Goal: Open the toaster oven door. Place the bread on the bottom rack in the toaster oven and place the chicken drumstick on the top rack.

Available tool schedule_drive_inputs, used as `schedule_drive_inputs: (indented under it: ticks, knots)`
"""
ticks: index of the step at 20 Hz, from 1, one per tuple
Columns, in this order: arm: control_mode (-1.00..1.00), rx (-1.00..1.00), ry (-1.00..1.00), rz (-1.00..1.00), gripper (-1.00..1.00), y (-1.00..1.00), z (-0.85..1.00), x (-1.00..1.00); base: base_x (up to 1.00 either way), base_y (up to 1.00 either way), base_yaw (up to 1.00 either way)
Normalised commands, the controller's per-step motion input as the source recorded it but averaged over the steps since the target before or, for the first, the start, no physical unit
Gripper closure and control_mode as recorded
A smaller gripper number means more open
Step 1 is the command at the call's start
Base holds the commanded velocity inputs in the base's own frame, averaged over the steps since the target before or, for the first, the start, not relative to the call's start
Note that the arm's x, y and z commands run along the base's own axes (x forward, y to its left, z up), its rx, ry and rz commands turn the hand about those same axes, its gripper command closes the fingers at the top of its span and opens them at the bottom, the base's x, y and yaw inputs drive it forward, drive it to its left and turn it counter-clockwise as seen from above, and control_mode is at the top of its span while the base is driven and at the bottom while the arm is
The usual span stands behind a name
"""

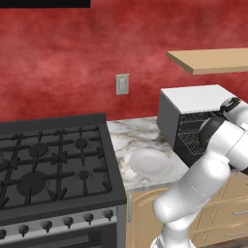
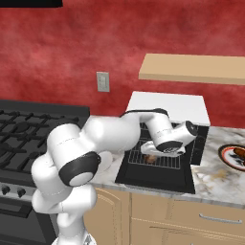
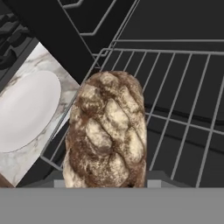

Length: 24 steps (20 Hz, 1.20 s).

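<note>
One loaf of bread (image 3: 107, 131) sits clamped in the gripper (image 2: 152, 158), long axis pointing into the oven (image 2: 167, 107), just above a wire rack (image 3: 183, 109).

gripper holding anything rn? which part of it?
The bread, it seems: the loaf fills the spot between the gripper fingers, over the toaster oven rack. Its near end hides the tips, so the exact contact spot cannot be told.
</note>
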Motion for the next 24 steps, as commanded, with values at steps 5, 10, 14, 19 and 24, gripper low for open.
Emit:
schedule_drive_inputs:
  ticks: [5,10,14,19,24]
  knots:
    - [-1.00,-0.01,-0.03,0.04,1.00,-0.08,-0.20,-0.02,0.00,0.00,0.00]
    - [-1.00,-0.03,-0.01,0.03,-1.00,-0.02,-0.17,0.01,0.00,0.00,0.00]
    - [-1.00,0.00,-0.01,0.01,-1.00,-0.11,-0.02,0.05,0.00,0.00,0.00]
    - [-1.00,0.00,-0.03,0.00,-1.00,-0.22,0.00,0.00,0.00,0.00,0.00]
    - [-1.00,0.00,-0.04,0.00,-1.00,-0.25,0.00,0.00,0.00,0.00,0.00]
